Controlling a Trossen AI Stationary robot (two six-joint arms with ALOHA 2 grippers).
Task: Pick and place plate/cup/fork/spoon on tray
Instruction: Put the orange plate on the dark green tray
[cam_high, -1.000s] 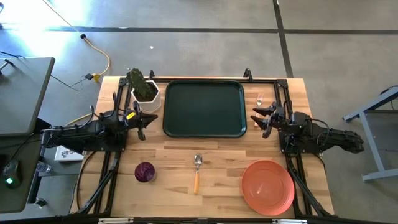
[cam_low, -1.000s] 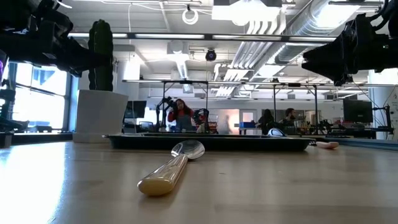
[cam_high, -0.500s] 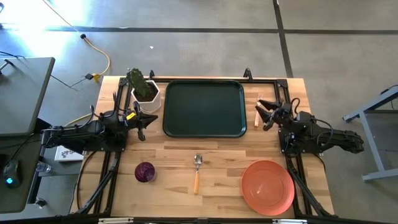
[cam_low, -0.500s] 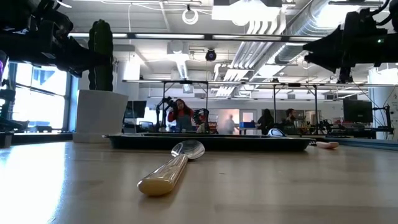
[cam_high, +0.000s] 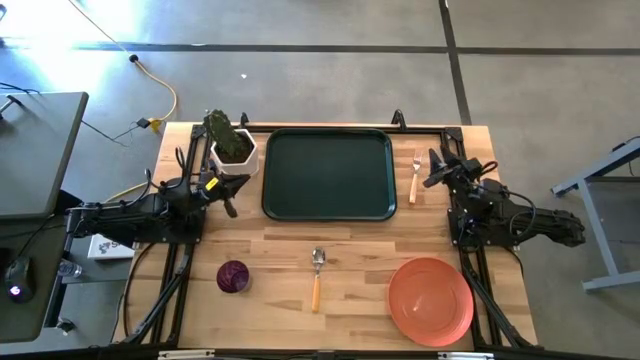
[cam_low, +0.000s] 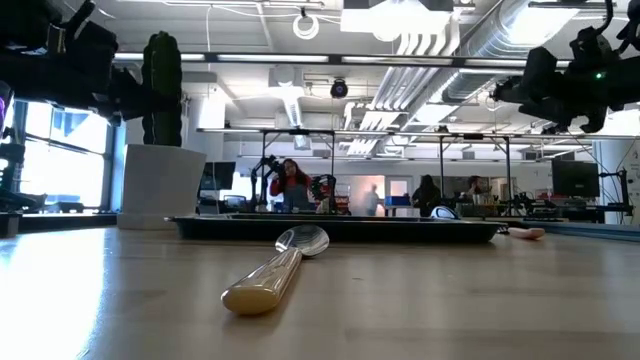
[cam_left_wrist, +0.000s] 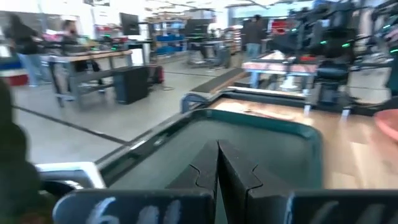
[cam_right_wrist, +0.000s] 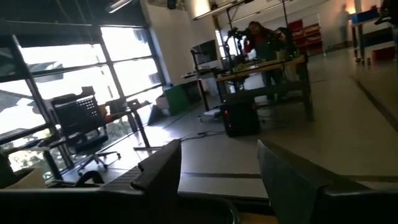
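Observation:
The dark green tray (cam_high: 328, 172) lies at the table's far middle and also shows in the left wrist view (cam_left_wrist: 267, 149). The fork (cam_high: 414, 175) lies flat just right of the tray. The spoon (cam_high: 317, 275) lies near the front middle, the purple cup (cam_high: 233, 276) stands to its left, and the orange plate (cam_high: 431, 300) lies at the near right. My left gripper (cam_high: 233, 184) is shut and empty, left of the tray beside the plant pot. My right gripper (cam_high: 439, 166) is open and empty, raised just right of the fork.
A white pot with a green plant (cam_high: 232, 145) stands at the tray's far left corner, close to my left gripper. Black frame rails (cam_high: 455, 135) run along the table's far and side edges. Bare wood (cam_high: 360, 235) lies between tray and spoon.
My right gripper has moved toward the table's far edge and risen, turning to point more toward that edge; the fork it stood over now shows in full. My left gripper has shifted a little toward the far edge and turned toward the tray.

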